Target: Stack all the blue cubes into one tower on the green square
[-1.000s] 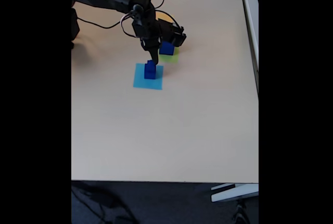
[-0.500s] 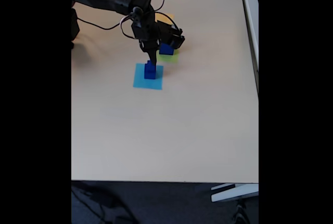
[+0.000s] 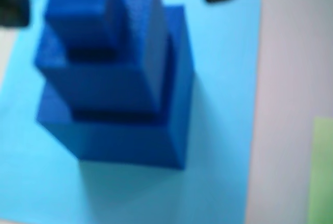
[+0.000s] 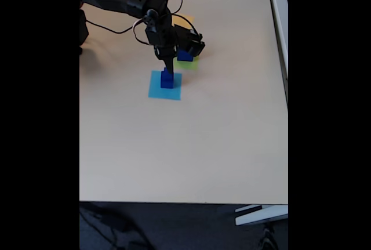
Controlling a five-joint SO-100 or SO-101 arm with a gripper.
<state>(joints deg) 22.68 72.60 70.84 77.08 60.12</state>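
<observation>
Tool over a blue stack

Your tool (image 4: 167, 66) is hovering, jaws spread, empty, above three blue cubes (image 3: 112, 73) stacked on the light blue square (image 3: 223, 78); they are looking rigid, light: grip flat opposite sides.

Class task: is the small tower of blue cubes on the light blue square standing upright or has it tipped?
Upright. In the wrist view three blue cubes sit stepped, each flat on the larger one below, on the light blue square.

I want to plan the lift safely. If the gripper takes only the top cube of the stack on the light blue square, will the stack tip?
Probably not: the blue stack steps down in size, so each cube has wide support. The cubes look rigid and flat-faced, unlikely to roll. A sideways nudge from the gripper might shift the loose upper ones.
</observation>
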